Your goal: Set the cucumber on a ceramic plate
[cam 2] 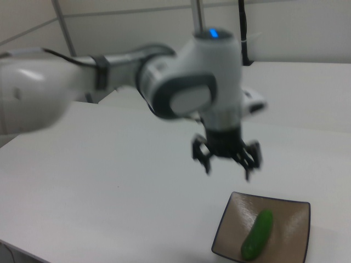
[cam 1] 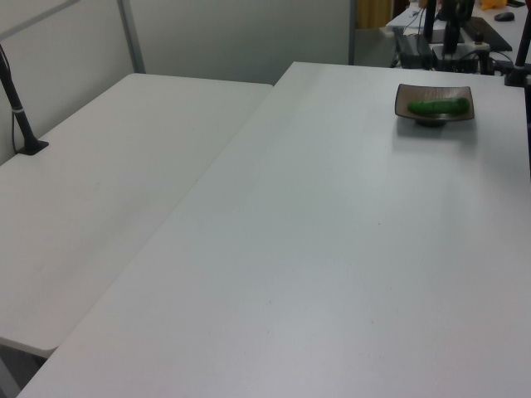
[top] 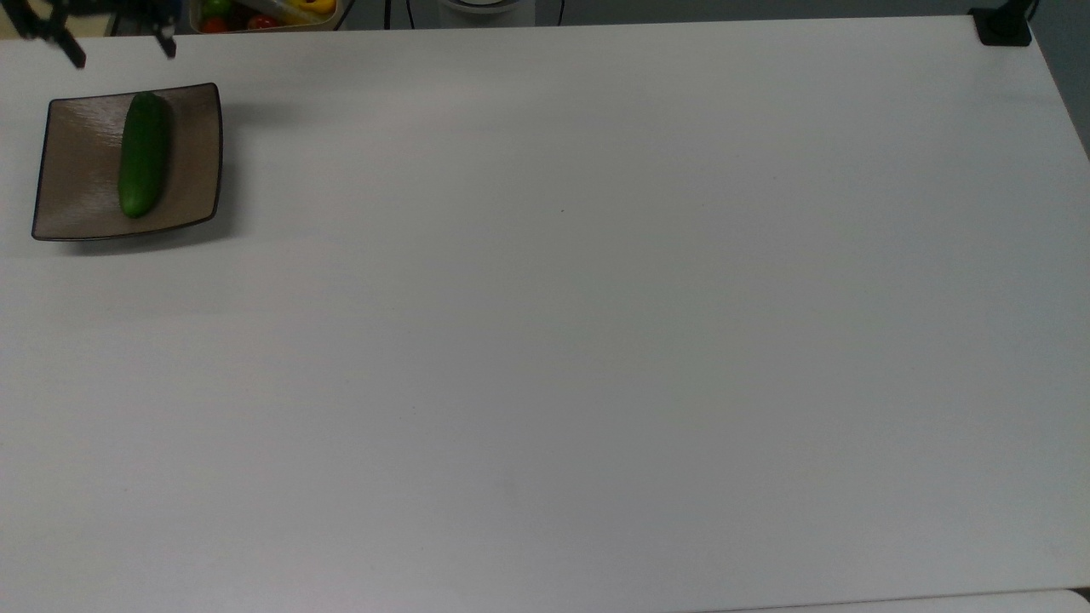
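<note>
Soft, even overhead light fills the scene. The ceramic plate (top: 192, 162) casts a faint shadow on the table (top: 596, 340). In the right view the arm (cam 2: 164, 87) is motion-blurred.

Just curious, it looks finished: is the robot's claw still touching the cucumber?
Apart. In the right view the end effector hangs open above the table, with clear space between it and the cucumber, which lies on the ceramic plate.
</note>
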You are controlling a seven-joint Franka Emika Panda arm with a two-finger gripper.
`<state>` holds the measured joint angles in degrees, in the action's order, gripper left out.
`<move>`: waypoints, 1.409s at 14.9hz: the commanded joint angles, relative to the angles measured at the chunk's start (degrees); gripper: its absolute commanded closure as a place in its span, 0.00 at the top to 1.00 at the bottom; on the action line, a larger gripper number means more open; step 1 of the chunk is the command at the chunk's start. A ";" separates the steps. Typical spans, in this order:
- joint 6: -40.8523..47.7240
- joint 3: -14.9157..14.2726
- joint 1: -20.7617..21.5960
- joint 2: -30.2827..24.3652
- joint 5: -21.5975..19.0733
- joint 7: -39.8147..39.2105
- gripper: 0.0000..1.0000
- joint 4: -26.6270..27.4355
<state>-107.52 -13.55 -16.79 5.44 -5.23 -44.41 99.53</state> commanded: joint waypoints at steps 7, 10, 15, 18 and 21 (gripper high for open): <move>18.57 0.19 13.52 -14.57 -1.10 19.50 1.00 -4.43; 19.46 7.09 15.56 -15.82 -0.23 29.35 1.00 -4.43; 18.40 13.90 16.35 -14.59 -0.13 39.48 1.00 -4.34; 16.48 16.10 16.44 -12.22 -0.13 41.86 1.00 -4.25; 12.17 15.93 17.76 -9.93 0.05 41.51 1.00 -3.47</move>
<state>-91.55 2.63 -0.31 -6.73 -5.49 -3.86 95.14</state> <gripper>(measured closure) 0.000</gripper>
